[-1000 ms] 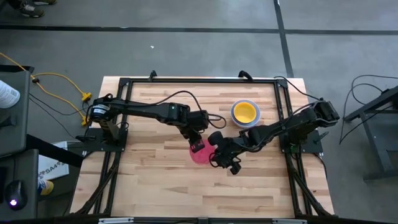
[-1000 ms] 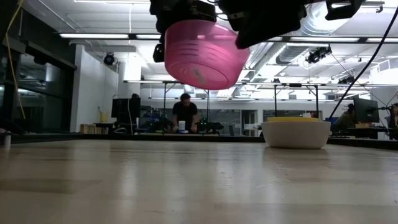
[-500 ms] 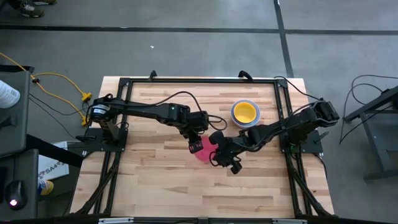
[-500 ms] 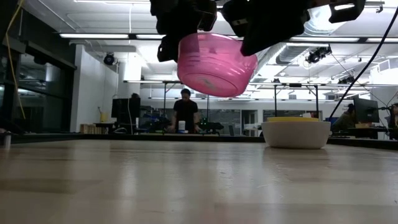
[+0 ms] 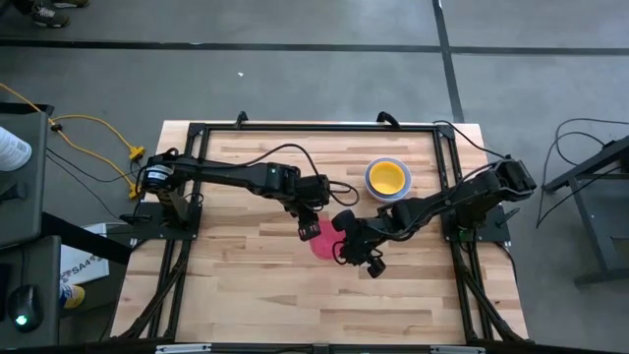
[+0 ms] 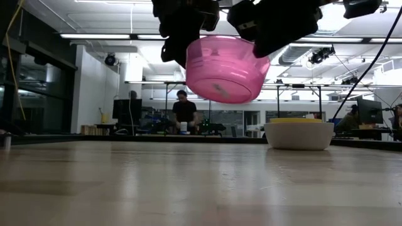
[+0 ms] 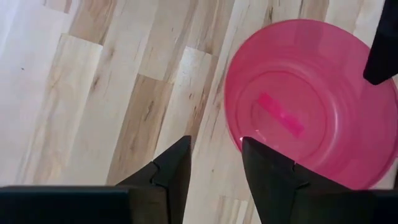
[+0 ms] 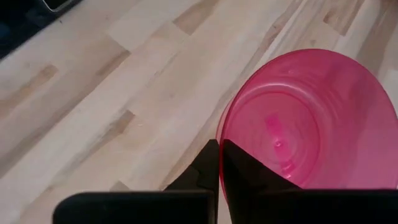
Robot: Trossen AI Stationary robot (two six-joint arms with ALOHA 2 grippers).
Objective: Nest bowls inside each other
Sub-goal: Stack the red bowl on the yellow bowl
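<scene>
**Pink bowl held in the air over the middle of the table**

The wooden table (image 5: 246, 285) carries a dark frame along its edges, and both arms reach in to its middle. The left arm stretches from the left edge; its left gripper (image 5: 308, 227) hangs just beside the pink bowl (image 5: 322, 242), with its fingers (image 7: 169, 167) spread apart and the bowl's rim next to them but not between them, so it grips nothing. The right arm comes in from the right edge, and the right gripper (image 5: 348, 251) is pinched tight on the bowl's rim, its fingers (image 8: 219, 160) pressed together at the near edge.

In the low view the pink bowl (image 6: 227, 68) hangs clear of the tabletop, slightly tilted, under both dark grippers.

Well apart, toward the far right of the table, a stack of bowls (image 5: 387, 178) sits on the wood: a yellow bowl (image 5: 387, 176) nested in a white one with a bluish rim between them.

A person (image 6: 184, 112) stands far off in the room behind.
</scene>
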